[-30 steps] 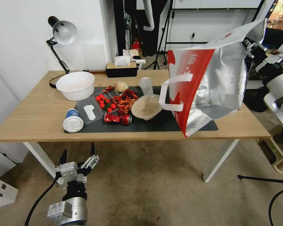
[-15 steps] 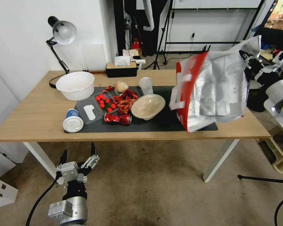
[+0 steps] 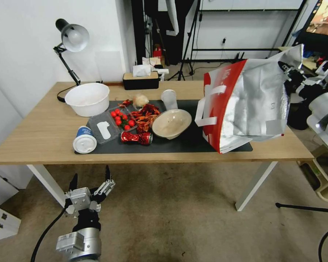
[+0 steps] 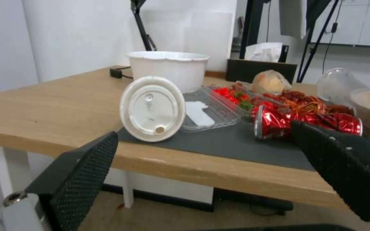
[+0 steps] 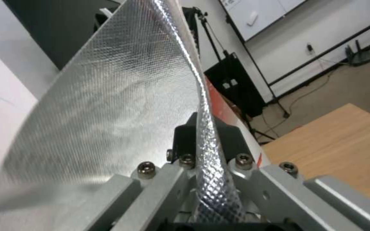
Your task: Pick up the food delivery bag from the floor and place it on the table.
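The red-and-white food delivery bag (image 3: 244,105) with silver foil sides stands with its bottom on the right end of the light-wood table (image 3: 36,134), overlapping the dark mat. My right gripper (image 3: 288,71) is shut on the bag's upper foil rim (image 5: 206,128), at its top right corner. White strap handles hang on its red face. Low in front of the table, over the floor (image 3: 178,214), my left gripper (image 3: 91,179) hangs open with nothing in it, and its black fingers (image 4: 82,170) point at the table's edge.
On the table's mat lie a tan bowl (image 3: 171,123), a crushed red can (image 3: 136,137), a tray of tomatoes (image 3: 121,119), a lidded cup (image 3: 84,139) and a clear cup (image 3: 168,99). A white bowl (image 3: 87,98), desk lamp (image 3: 70,40) and tissue box (image 3: 140,80) stand behind.
The bag has swung from a tilted hang down and right until its bottom rests on the table, now nearly upright. The right gripper came lower with it. The left arm has not moved.
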Robot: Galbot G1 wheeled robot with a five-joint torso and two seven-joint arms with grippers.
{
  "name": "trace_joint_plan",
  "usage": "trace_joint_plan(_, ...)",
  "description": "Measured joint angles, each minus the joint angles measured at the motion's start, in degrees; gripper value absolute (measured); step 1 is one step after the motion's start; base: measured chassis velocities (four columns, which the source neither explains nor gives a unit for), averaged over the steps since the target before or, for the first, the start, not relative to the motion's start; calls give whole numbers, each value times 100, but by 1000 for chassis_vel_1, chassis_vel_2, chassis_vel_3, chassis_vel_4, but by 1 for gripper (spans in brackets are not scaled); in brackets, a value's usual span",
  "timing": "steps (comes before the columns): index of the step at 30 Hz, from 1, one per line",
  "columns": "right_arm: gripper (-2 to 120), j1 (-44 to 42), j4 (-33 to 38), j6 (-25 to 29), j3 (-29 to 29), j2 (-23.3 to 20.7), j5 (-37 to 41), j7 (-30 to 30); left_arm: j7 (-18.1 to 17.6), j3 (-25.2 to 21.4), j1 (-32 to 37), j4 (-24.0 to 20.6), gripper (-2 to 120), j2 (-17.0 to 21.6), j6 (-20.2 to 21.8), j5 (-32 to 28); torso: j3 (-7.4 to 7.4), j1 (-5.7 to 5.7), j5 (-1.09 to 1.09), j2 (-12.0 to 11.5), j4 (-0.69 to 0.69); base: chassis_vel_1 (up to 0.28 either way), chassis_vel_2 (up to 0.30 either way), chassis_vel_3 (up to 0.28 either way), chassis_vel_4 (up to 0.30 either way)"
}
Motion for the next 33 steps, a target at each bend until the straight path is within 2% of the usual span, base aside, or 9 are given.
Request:
trace_joint_plan(14,0,39,-43,-53,-24,48,-217,224,17,0,36,1,100,-5,-7,3,0,0,0,-1,0,0,0,0,0)
trace_joint_plan(18,10,14,-55,-52,-28,46,-438,201,74,3,81,-49,100,-4,-12,57,0,0,0,0,0,0,0,0,0)
trace_joint_plan(22,30,46,-94,-21,-53,45,-540,168,86,9,76,-61,100,-23,-12,86,0,0,0,-1,0,0,0,0,0)
trace_joint_plan(24,34,54,-99,-11,-58,45,-550,164,87,12,82,-60,100,-26,-12,94,0,0,0,-1,0,0,0,0,0)
trace_joint_plan(25,42,57,-105,1,-64,45,-576,151,88,20,100,-55,100,-33,-17,110,0,0,0,-1,1,0,0,0,0)
trace_joint_plan(26,42,57,-105,1,-64,45,-576,151,88,20,100,-55,100,-33,-17,110,0,0,0,-1,1,0,0,0,0)
trace_joint_plan(28,52,66,-115,10,-72,51,-641,118,88,25,111,-49,100,-39,-35,127,0,-1,0,0,0,0,0,0,0)
trace_joint_plan(29,52,66,-115,10,-72,51,-641,118,88,25,111,-49,100,-39,-35,127,0,-1,0,0,0,0,0,0,0)
trace_joint_plan(33,65,82,-106,21,-82,55,-687,53,88,27,110,-49,100,-39,-38,131,0,0,0,-1,0,0,0,0,0)
